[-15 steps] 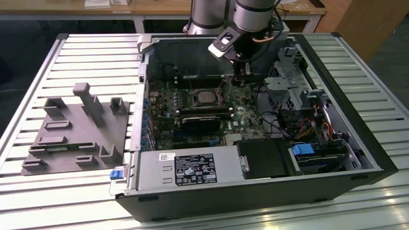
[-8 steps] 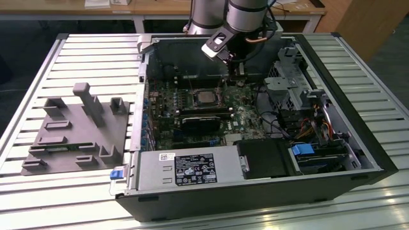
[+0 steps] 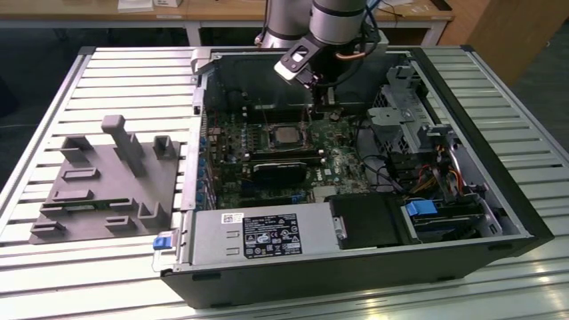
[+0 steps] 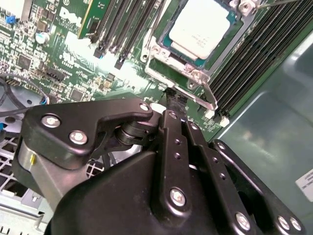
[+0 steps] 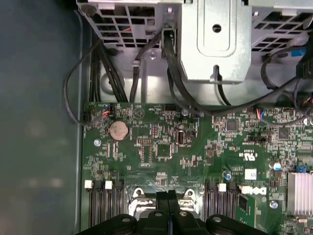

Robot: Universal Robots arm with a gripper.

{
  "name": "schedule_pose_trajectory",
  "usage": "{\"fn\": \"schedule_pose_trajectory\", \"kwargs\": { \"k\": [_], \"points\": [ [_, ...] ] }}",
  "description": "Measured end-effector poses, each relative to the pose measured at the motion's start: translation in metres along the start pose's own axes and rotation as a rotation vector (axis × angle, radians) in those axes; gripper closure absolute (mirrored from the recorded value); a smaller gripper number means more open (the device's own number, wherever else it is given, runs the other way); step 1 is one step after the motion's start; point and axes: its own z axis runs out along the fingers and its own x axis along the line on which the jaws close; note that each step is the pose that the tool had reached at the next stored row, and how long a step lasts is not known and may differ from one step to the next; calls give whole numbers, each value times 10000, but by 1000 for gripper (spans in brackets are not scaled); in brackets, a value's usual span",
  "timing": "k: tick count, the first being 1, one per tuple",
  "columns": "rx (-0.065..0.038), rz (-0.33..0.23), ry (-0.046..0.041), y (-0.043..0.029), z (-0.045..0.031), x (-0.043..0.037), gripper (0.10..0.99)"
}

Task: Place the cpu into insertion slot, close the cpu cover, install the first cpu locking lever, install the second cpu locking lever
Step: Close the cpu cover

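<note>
The cpu [image 3: 286, 135] [image 4: 203, 27], a silvery square chip, lies flat in the middle of the green motherboard [image 3: 334, 163]. The cpu cover [image 4: 230, 41], a thin metal frame, stands open beside it. The insertion slot is hidden beneath the chip. A thin metal locking lever [image 4: 195, 98] stands raised at the socket's edge. My gripper [image 3: 322, 107] [image 4: 172, 104] [image 5: 168, 196] is shut with nothing between its fingers. It hangs just beyond the socket, toward the case's far wall, and its black tip sits right beside that lever.
Long black memory slots [image 4: 259, 54] flank the socket. A metal drive cage [image 5: 215, 39] with black cables [image 5: 102, 73] is close by. In the exterior view, the power supply [image 3: 258, 233] lies near the case front and a grey fixture block [image 3: 106, 180] on the left.
</note>
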Motion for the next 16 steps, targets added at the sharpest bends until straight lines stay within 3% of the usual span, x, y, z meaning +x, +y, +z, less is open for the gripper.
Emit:
{"fn": "schedule_pose_trajectory", "kwargs": {
  "k": [16],
  "points": [
    [-6,0,-2,-107,2,0,984]
  ]
}}
